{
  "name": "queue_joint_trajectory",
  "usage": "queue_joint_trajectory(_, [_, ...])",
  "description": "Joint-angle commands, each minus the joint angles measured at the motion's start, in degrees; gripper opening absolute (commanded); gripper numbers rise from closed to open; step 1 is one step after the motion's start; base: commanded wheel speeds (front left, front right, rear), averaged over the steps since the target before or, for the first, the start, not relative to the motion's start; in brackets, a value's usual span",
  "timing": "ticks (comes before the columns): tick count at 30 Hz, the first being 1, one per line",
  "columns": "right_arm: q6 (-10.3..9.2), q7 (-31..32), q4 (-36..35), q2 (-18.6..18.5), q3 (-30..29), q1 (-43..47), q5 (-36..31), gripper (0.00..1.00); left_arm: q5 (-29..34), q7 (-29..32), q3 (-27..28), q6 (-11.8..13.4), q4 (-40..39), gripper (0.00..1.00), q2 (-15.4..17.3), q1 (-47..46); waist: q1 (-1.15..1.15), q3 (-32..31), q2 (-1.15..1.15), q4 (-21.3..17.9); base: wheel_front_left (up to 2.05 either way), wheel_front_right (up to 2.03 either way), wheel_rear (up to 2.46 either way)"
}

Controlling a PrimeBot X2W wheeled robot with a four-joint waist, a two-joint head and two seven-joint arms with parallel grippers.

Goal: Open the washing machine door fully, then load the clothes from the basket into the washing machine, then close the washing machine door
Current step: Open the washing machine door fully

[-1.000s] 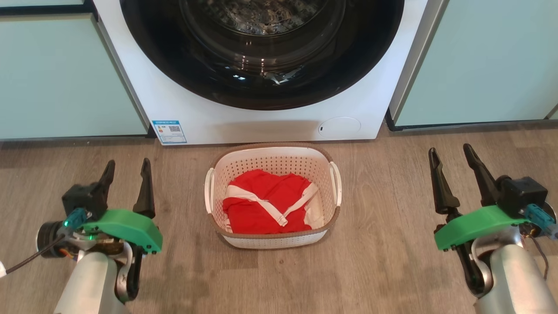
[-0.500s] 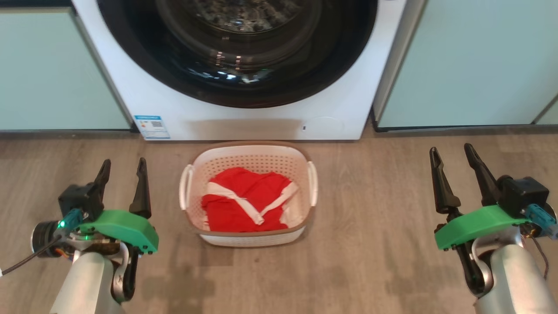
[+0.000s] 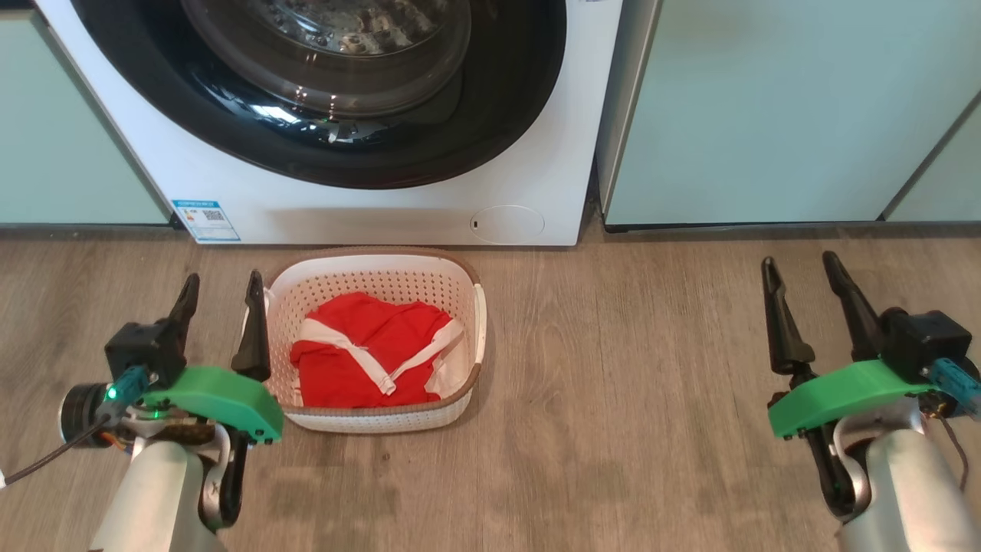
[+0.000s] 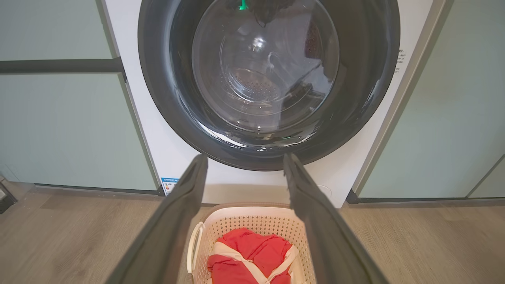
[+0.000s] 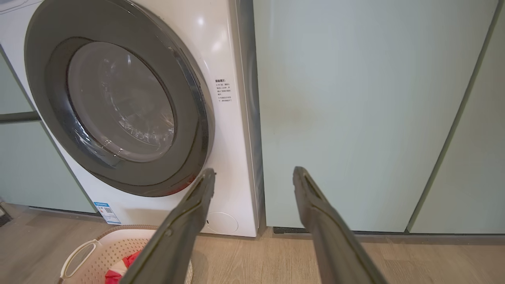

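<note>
The washing machine door [image 3: 498, 115] sits closed flat against the washing machine [image 3: 368, 218], barring the way in at 12 o'clock from the basket [image 3: 375, 420]. The basket stands just in front of the machine's foot, with a thin strip of floor [image 3: 628, 368] between them. Its top is uncovered, so the clothes [image 3: 345, 368] can be reached from above. At the basket's 9 o'clock the left pincer [image 3: 223, 277], fingers spread, crowds the rim; whether it touches cannot be told. From 3 round to 6 o'clock lies bare wood floor, free as far as the right pincer [image 3: 799, 259], also spread. Pale green cabinets [image 3: 766, 107] flank the machine at 10 and 2 o'clock.
</note>
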Motion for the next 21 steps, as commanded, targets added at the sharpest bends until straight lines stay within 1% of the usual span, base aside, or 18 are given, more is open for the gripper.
queue_joint_trajectory(1, [-0.01, -0.3, -2.0, 0.1, 1.4, -2.0, 0.5, 1.00, -0.3, -0.7, 1.9, 0.1, -1.9, 1.00, 1.7, -3.3, 0.00, 0.0, 0.00, -0.1, 0.57, 0.57, -1.14])
queue_joint_trajectory(5, [-0.01, -0.4, -1.8, 0.3, 1.3, -1.9, 0.6, 1.00, -0.1, -0.7, 1.5, 0.2, -2.0, 1.00, 1.9, -3.2, 0.00, 0.1, 0.00, -0.2, 0.37, 0.37, -0.74])
queue_joint_trajectory(21, [-0.01, -0.6, -1.4, 0.5, 1.3, -2.1, 0.6, 1.00, -0.9, -0.9, 1.0, 0.5, -2.1, 1.00, 2.2, -3.1, 0.00, 0.3, 0.00, -0.3, 0.00, 0.00, 0.00])
